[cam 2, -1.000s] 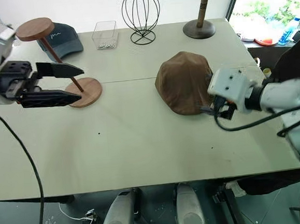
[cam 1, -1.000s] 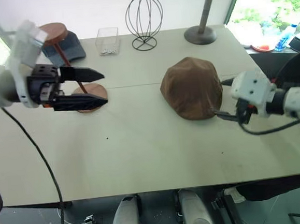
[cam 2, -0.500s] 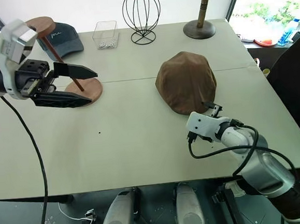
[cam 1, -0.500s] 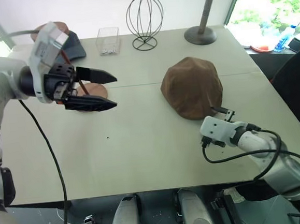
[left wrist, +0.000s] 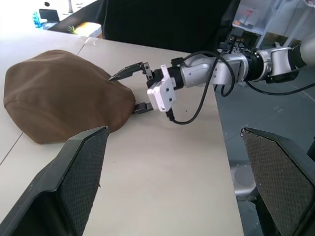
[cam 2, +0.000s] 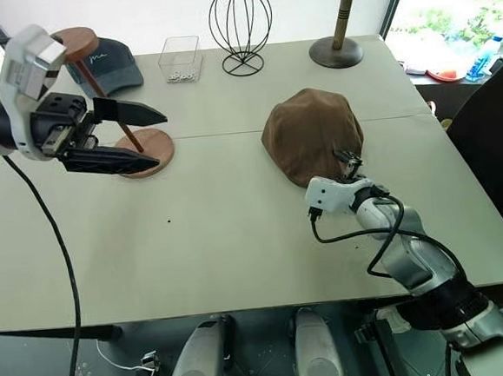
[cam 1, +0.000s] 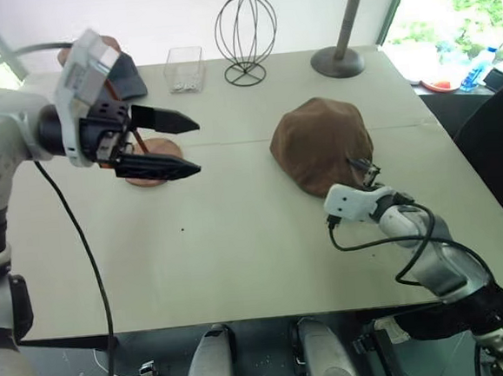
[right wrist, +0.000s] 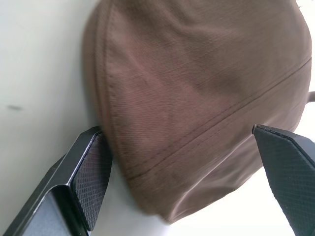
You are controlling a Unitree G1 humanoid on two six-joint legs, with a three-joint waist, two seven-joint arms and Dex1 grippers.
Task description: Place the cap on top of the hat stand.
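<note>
The cap (cam 1: 318,143), brown and soft, lies flat on the table right of centre. My right gripper (cam 2: 350,161) is at its near right edge, open. In the left wrist view one finger stands over the cap's (left wrist: 59,93) rim and the other lies low beside it. The right wrist view has the cap (right wrist: 197,83) close between the two spread fingers (right wrist: 88,172). The hat stand (cam 2: 148,148) stands at the left, its slanted rod rising to a round top disc (cam 2: 75,43). My left gripper (cam 1: 194,145) hovers open in front of the stand, pointing towards the cap.
Along the far edge stand a black wire globe stand (cam 1: 246,36), a grey mushroom-topped stand (cam 1: 343,24), a clear plastic box (cam 1: 181,69) and a dark blue baseball cap (cam 2: 107,64). Black cables trail from both arms. The table's right edge is close to my right arm.
My right arm has dropped, rolled its wrist and come in to the cap's near edge. The left gripper has barely moved. The cap lies where it was.
</note>
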